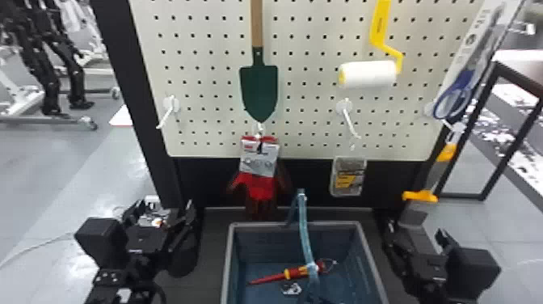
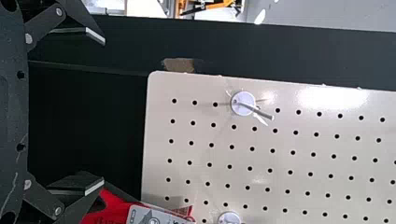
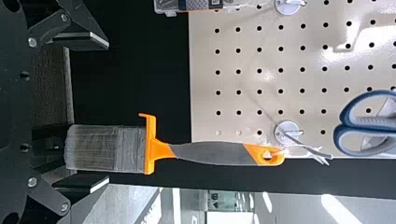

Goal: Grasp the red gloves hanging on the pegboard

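Note:
The red gloves (image 1: 259, 178) with their grey and red card hang from a hook at the lower middle of the cream pegboard (image 1: 307, 81), just under a green trowel. A corner of the red gloves (image 2: 112, 210) and their card also shows in the left wrist view, beside one finger. My left gripper (image 1: 184, 220) sits low at the left of the blue bin, below and to the left of the gloves, open and empty (image 2: 88, 109). My right gripper (image 1: 398, 238) sits low at the right, open (image 3: 88, 112), facing a brush.
A grey-blue bin (image 1: 238, 250) below the gloves holds a red screwdriver (image 1: 283, 275) and a teal strap. On the board hang a green trowel (image 1: 258, 89), a yellow paint roller (image 1: 369, 72), a small packet (image 1: 347, 176), blue scissors (image 1: 454, 99) and an orange-handled brush (image 3: 154, 150). One bare hook sticks out.

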Controlling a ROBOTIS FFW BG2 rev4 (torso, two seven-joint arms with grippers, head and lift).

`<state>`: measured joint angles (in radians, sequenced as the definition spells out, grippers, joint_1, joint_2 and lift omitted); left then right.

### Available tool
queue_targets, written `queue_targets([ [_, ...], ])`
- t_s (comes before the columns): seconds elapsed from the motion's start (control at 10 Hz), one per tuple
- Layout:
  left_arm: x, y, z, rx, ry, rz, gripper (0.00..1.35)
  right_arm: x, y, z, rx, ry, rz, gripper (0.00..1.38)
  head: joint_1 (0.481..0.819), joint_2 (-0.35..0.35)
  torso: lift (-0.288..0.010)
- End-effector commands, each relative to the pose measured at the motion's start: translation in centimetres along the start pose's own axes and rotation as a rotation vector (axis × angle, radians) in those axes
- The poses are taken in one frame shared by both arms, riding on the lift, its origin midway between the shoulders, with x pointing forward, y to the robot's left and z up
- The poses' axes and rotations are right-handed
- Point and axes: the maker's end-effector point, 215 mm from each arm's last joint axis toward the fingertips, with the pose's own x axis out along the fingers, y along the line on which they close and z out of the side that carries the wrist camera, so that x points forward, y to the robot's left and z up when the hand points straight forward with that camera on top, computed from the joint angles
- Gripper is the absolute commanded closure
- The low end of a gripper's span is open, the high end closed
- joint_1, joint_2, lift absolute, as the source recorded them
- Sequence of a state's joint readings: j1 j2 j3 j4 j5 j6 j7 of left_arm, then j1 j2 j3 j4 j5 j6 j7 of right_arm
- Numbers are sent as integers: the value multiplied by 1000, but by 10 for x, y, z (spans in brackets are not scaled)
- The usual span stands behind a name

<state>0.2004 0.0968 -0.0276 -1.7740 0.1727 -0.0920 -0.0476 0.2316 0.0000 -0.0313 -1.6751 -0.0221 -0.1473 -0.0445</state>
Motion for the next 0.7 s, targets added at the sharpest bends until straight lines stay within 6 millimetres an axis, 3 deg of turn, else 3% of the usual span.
queue_targets([
  [0.0, 0, 1, 0, -5, -4, 3, 237, 0, 1, 0, 2, 0, 0, 271, 549, 0, -100],
  [0.6, 0, 2, -6, -20, 16, 4, 237, 0, 2, 0, -1, 0, 5, 271, 549, 0, -100],
])
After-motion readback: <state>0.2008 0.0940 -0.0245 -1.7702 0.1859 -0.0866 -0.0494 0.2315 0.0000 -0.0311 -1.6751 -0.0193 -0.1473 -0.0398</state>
